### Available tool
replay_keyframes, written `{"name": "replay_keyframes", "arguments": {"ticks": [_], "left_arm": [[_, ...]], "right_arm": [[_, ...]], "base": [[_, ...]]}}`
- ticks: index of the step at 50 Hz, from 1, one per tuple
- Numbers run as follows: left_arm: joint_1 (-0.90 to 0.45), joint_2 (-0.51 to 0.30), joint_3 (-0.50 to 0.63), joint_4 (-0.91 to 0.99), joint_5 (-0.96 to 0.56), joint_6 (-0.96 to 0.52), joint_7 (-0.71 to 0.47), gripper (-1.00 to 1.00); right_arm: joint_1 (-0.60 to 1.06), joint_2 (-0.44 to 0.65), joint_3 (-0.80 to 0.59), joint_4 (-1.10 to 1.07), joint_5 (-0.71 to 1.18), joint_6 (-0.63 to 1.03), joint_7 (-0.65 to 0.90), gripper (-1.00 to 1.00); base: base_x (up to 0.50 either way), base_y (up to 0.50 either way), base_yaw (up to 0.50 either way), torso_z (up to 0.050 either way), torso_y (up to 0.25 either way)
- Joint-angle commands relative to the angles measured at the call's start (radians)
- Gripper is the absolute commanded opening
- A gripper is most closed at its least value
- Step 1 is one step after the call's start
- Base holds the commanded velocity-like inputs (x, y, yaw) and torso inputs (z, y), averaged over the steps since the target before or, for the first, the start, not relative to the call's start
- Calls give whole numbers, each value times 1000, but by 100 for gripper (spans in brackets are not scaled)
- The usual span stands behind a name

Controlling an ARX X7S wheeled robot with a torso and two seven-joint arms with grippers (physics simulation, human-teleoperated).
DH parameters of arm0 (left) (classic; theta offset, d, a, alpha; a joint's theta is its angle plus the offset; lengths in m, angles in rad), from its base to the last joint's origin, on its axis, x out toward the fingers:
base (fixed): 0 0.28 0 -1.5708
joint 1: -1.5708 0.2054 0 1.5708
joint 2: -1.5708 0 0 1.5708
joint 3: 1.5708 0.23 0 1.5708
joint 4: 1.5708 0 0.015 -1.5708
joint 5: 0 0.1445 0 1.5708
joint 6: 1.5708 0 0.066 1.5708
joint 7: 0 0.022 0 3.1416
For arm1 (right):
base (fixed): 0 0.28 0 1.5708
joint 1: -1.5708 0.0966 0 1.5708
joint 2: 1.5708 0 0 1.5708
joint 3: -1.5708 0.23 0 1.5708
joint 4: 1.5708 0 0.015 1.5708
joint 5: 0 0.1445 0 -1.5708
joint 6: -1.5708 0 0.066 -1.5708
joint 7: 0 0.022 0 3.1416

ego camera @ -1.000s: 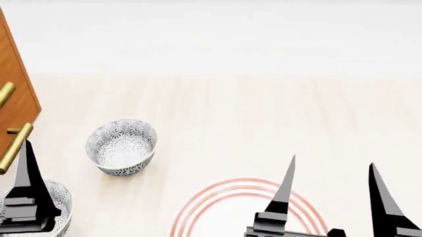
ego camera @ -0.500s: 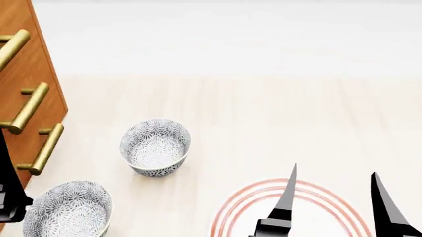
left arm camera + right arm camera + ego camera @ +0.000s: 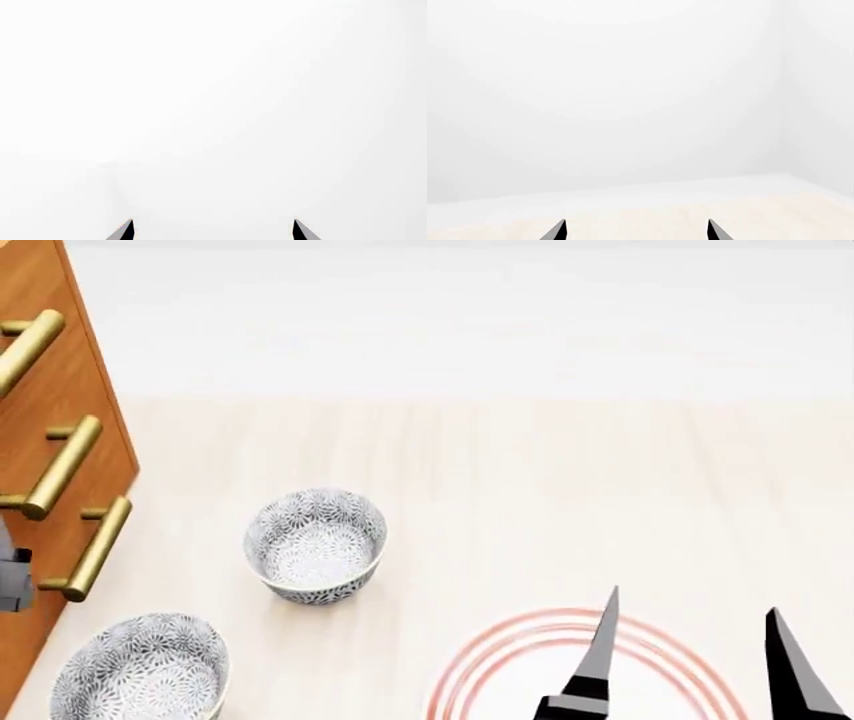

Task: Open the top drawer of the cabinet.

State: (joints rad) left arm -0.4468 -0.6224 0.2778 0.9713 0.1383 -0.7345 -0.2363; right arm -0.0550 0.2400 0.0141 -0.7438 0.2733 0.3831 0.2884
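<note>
The cabinet (image 3: 54,470) is standing at the left edge of the counter (image 3: 534,470), its wooden front showing three brass bar handles stacked one above another; the top drawer (image 3: 34,300) is the highest front in view, with its handle (image 3: 30,348) sitting flush and the drawer looking closed, though its upper part is running out of the head view; a patterned bowl (image 3: 316,543) is sitting just beside the cabinet's corner, and a second bowl (image 3: 140,668) is lying nearer the front edge of the counter, apart from the first; a plate with red rings (image 3: 534,670) is resting toward the front right; the right hand (image 3: 694,660) is hovering over that plate with its two black fingers spread apart, grasping nothing; the left hand (image 3: 212,230) is showing only two spread fingertips against blank white in its wrist view, also released and well clear of any handle.
</note>
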Motion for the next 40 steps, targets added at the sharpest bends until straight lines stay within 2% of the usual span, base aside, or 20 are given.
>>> {"name": "replay_keyframes", "arguments": {"ticks": [1,4,11,17,20,27,32,40], "left_arm": [[-193,-156,198,-2,183,-86,119,100],[-243,-159,210,6,144,-145,211,100],[-328,-189,286,-36,194,-172,276,100],[-422,-236,442,-106,361,-177,313,100],[-444,-262,532,-136,413,-174,383,100],[-516,-251,593,-201,408,-175,503,100],[-589,-276,690,-303,524,-122,536,100],[-618,-256,692,-332,488,-117,595,100]], "right_arm": [[-15,13,8,0,15,-13,6,100],[-15,16,4,2,13,-10,9,100],[-15,21,-1,6,16,-14,10,100],[-18,26,-5,11,18,-20,12,100],[-22,29,-6,15,19,-24,12,100],[-25,34,-8,22,25,-32,12,100],[-26,40,-7,12,31,-25,16,100],[-29,47,-7,6,39,-22,20,100]], "base": [[0,0,0,50,0],[0,0,0,50,0],[0,0,0,50,0],[0,0,0,50,0],[0,0,0,50,0],[0,0,0,50,0],[0,0,0,50,0],[0,0,0,50,0]]}}
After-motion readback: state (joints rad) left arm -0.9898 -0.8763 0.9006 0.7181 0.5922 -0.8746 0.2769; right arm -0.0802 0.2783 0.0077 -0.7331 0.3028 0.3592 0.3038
